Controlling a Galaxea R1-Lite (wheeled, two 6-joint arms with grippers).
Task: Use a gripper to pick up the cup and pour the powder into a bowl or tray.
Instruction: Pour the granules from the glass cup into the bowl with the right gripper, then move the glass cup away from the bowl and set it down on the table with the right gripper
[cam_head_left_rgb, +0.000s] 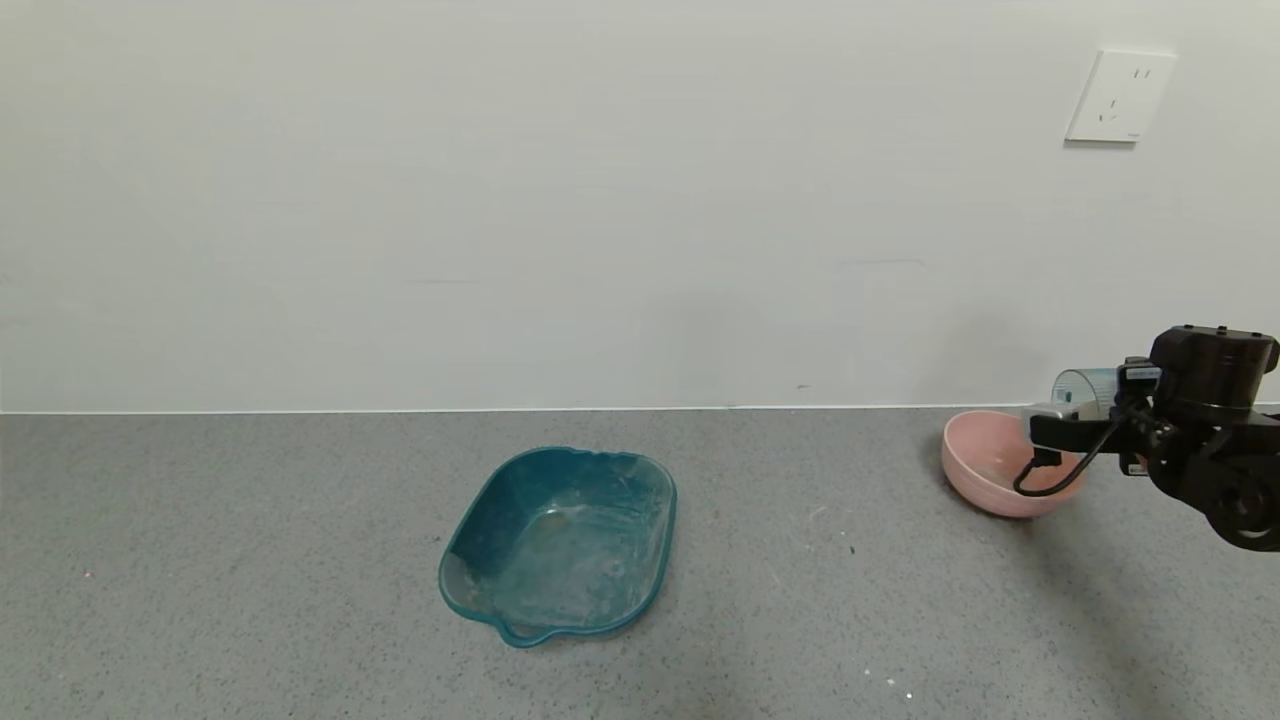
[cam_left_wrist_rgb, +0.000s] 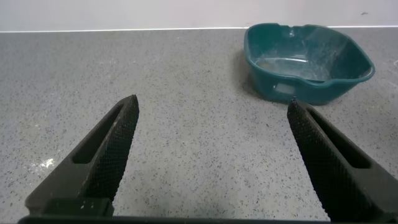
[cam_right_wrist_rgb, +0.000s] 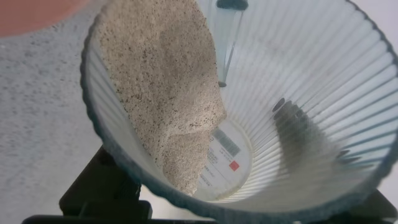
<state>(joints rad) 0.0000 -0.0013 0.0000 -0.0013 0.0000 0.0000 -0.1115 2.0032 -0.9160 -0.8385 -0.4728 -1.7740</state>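
The right gripper (cam_head_left_rgb: 1085, 425), jaws clenched on the ribbed cup (cam_head_left_rgb: 1085, 388), holds it tipped over the pink bowl (cam_head_left_rgb: 975, 470). Powder (cam_right_wrist_rgb: 158, 81) lies against the lowered wall near the rim. Tilt gradually, keeping the rim over the bowl. The left gripper (cam_left_wrist_rgb: 211, 155), jaws released, hovers over the worktop (cam_left_wrist_rgb: 186, 81).

1. My right gripper (cam_head_left_rgb: 1075, 432) is black with a small white block.
2. The cup (cam_right_wrist_rgb: 298, 118) is translucent pale blue-green, ribbed with fine vertical lines.
3. The powder (cam_right_wrist_rgb: 165, 87) is pale beige with dark specks.
4. The bowl (cam_head_left_rgb: 985, 470) is plain pale pink.
5. The tray (cam_head_left_rgb: 560, 540) is teal, smeared with whitish streaks.
6. The counter (cam_head_left_rgb: 250, 560) beneath the tray is speckled grey.
7. My left gripper's (cam_left_wrist_rgb: 211, 155) fingers (cam_left_wrist_rgb: 112, 155) are black with a fine knurled texture.
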